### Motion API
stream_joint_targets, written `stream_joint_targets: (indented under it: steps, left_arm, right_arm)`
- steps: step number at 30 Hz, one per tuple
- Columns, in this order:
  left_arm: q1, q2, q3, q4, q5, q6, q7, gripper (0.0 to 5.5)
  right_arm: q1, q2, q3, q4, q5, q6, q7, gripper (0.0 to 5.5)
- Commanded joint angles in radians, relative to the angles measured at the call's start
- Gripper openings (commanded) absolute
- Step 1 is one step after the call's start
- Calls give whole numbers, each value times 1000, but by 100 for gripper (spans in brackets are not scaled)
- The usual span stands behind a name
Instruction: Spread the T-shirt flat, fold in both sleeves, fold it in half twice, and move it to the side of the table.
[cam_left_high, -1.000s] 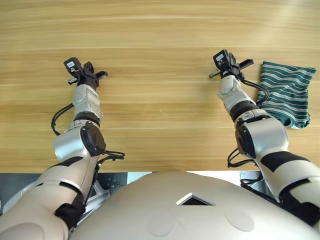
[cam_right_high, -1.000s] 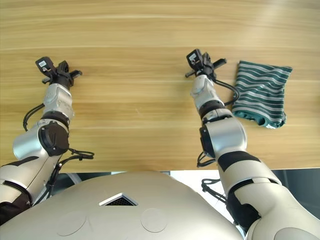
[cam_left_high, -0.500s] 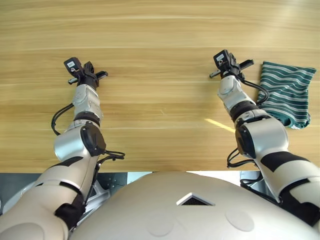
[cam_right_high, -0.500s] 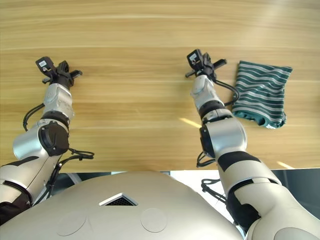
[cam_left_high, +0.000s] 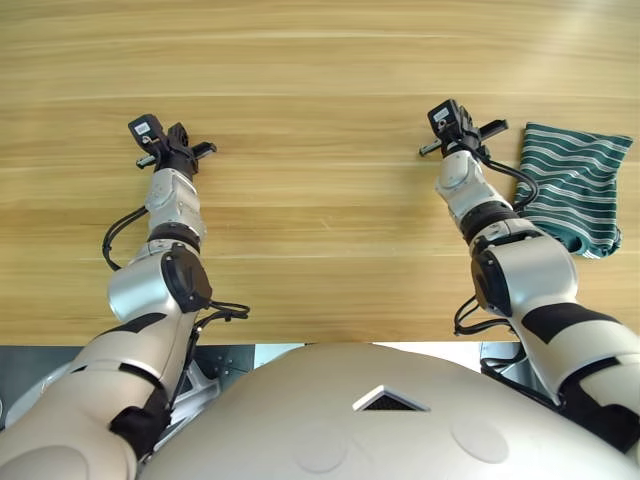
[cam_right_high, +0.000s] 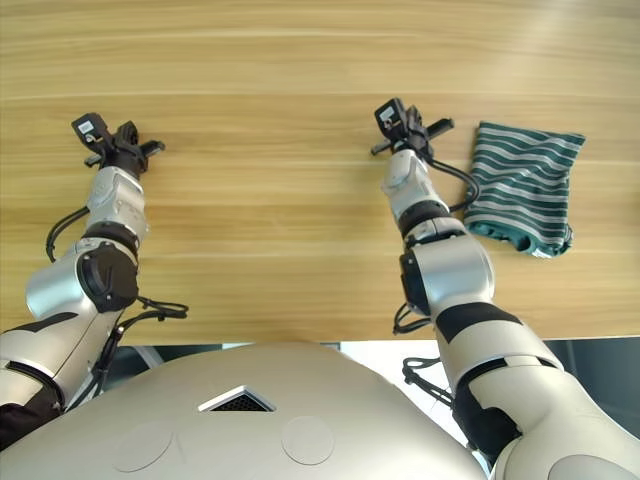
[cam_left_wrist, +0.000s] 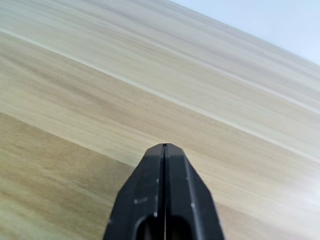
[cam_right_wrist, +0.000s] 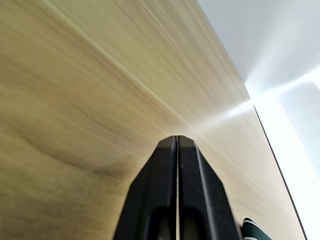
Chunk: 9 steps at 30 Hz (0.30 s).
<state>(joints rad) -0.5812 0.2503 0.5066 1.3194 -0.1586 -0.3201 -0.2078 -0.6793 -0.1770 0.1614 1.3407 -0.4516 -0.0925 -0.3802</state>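
One folded T-shirt (cam_left_high: 575, 188) lies just rt of right gripper (cam_right_wrist: 177, 141).

I'm looking at a pale wooden bench (cam_left_high: 320, 60), its grain running side to side. One folded, green-and-white striped T-shirt (cam_left_high: 575, 185) lies flat on it, over at my right.
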Motion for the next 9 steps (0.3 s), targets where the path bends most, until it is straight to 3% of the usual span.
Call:
stream_joint_targets:
  steps: [1, 9]
  left_arm:
    - [45, -33, -7, 41, 8, 61, 10, 0]
    - [43, -36, -13, 41, 9, 62, 12, 0]
  right_arm:
    - [76, 1, 0, 47, -3, 39, 44, 3]
    - [79, -3, -4, 47, -3, 37, 43, 3]
